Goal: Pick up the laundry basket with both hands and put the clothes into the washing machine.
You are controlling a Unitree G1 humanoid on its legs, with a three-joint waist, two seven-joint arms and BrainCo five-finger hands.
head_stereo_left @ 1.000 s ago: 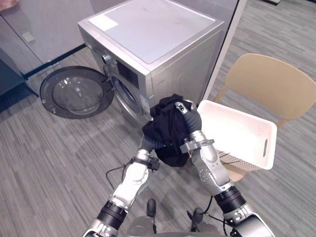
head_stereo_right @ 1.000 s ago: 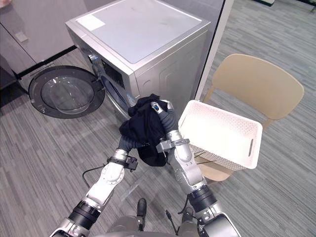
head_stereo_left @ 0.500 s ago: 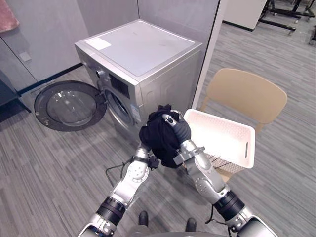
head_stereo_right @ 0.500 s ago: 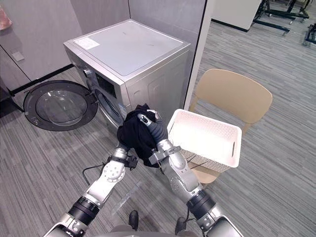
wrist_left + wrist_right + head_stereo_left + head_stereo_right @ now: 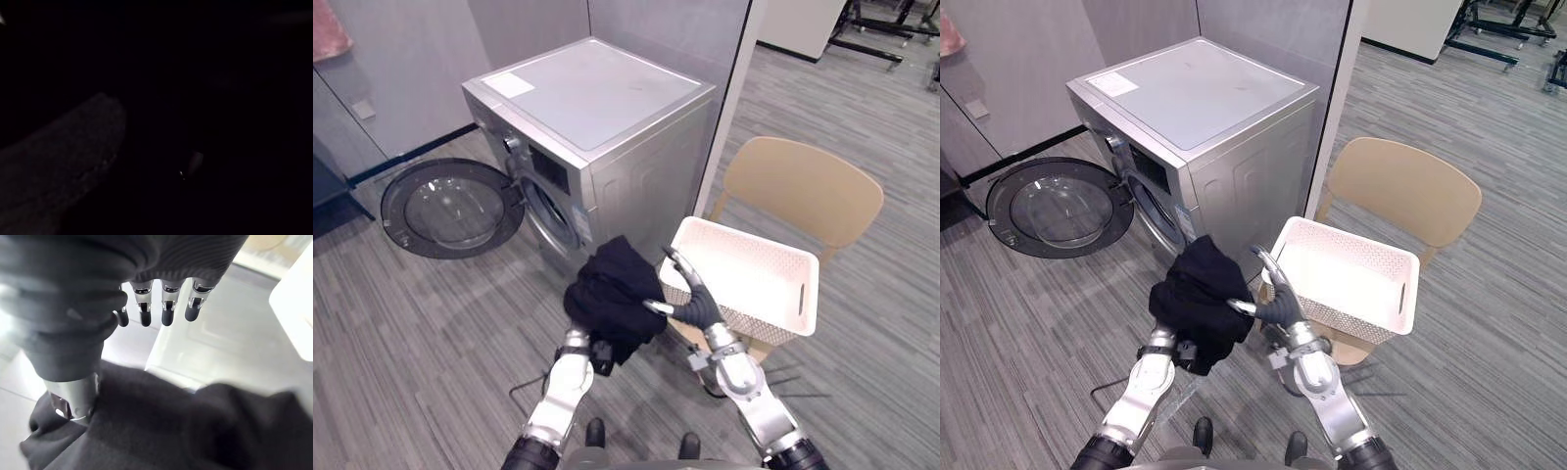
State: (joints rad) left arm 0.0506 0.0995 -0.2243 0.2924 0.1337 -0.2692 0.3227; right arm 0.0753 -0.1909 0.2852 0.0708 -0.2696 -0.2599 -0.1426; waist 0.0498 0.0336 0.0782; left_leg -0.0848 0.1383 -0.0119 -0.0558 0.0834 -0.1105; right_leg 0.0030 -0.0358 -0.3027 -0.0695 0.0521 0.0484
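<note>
A bundle of black clothes (image 5: 612, 294) hangs in the air in front of the washing machine (image 5: 597, 108). It is held in my left hand, which is buried under it; dark cloth (image 5: 73, 147) covers the left wrist view. My right hand (image 5: 693, 300) is open just right of the bundle, its straight fingers (image 5: 166, 308) spread above the cloth (image 5: 171, 421) and its thumb close to the cloth's edge. The white perforated laundry basket (image 5: 754, 318) sits on a beige chair (image 5: 803, 186) to the right, beside my right hand.
The washer's round door (image 5: 450, 206) is swung wide open to the left, over the grey striped floor. The drum opening (image 5: 548, 211) faces the lower left. A grey partition wall stands behind the machine.
My right hand has opened, let go of the black clothes and drawn back to the right. The bundle has sunk lower and to the left in my left hand.
</note>
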